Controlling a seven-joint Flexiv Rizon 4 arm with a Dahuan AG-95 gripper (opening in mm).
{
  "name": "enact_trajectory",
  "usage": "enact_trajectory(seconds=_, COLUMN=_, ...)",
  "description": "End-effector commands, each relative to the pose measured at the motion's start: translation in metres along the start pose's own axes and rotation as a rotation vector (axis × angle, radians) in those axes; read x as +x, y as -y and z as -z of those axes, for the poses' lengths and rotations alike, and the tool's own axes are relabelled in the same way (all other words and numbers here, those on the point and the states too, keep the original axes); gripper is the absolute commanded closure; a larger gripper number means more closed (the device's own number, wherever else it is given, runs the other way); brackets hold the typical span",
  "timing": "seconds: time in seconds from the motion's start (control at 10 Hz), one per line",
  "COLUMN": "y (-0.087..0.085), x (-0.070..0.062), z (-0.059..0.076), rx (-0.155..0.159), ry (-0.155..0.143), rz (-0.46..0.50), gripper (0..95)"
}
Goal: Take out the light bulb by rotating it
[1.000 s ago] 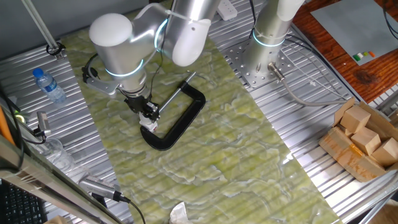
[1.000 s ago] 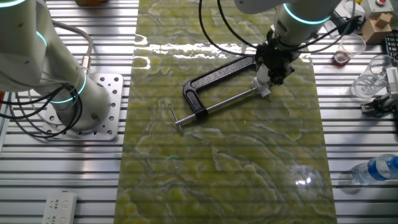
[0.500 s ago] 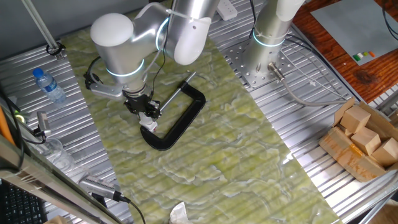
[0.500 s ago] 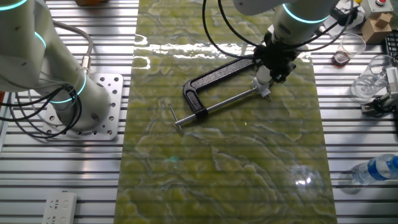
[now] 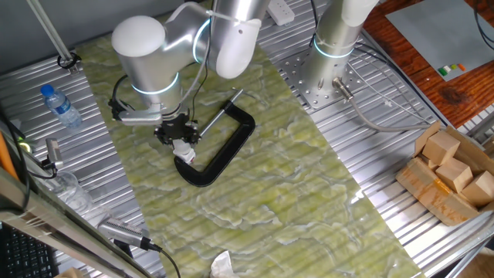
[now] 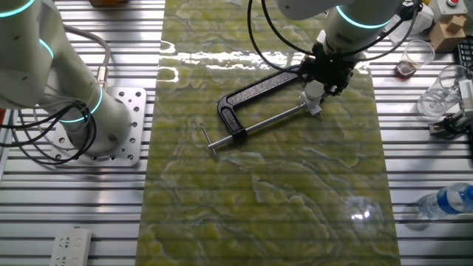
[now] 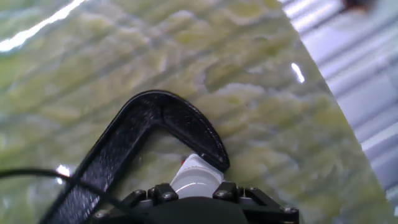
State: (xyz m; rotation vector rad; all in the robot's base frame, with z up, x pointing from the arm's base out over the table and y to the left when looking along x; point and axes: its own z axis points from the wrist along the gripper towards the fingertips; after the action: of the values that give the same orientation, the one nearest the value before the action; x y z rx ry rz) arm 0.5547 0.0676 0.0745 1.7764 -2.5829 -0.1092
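The small white light bulb (image 5: 184, 150) stands in its base, held between the jaw and the screw end of the black C-clamp (image 5: 231, 147) lying on the green marbled mat. My gripper (image 5: 178, 139) comes down from above and is shut on the bulb. In the other fixed view the gripper (image 6: 323, 77) covers the bulb (image 6: 313, 93) at the right end of the clamp (image 6: 255, 89). In the hand view the bulb (image 7: 196, 177) sits between my fingertips (image 7: 160, 193), with the clamp's corner (image 7: 155, 115) just beyond it.
A water bottle (image 5: 59, 104) lies at the mat's left, a crumpled white scrap (image 5: 222, 266) at the front edge. A box of wooden blocks (image 5: 451, 174) is at right. A second arm's base (image 6: 103, 125) and glassware (image 6: 436, 96) flank the mat.
My hand has turned about its own axis while staying on the bulb; the wrist's side bracket swung round. The clamp has not moved.
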Motion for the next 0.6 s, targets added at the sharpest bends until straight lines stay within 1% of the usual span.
enact_trajectory(seconds=0.1, y=0.0001, x=-0.0003, z=0.0003, rx=-0.002, ry=-0.003, rz=0.37, gripper=95.0)
enact_trajectory(seconds=0.2, y=0.0001, x=-0.0003, z=0.0004, rx=-0.001, ry=-0.012, rz=0.409, gripper=95.0)
enact_trajectory(seconds=0.3, y=0.0001, x=-0.0003, z=0.0004, rx=0.001, ry=-0.027, rz=0.454, gripper=95.0)
enact_trajectory(seconds=0.4, y=0.0001, x=-0.0003, z=0.0004, rx=0.001, ry=-0.027, rz=0.463, gripper=95.0)
enact_trajectory(seconds=0.6, y=0.0001, x=-0.0003, z=0.0003, rx=0.003, ry=-0.029, rz=0.481, gripper=57.0)
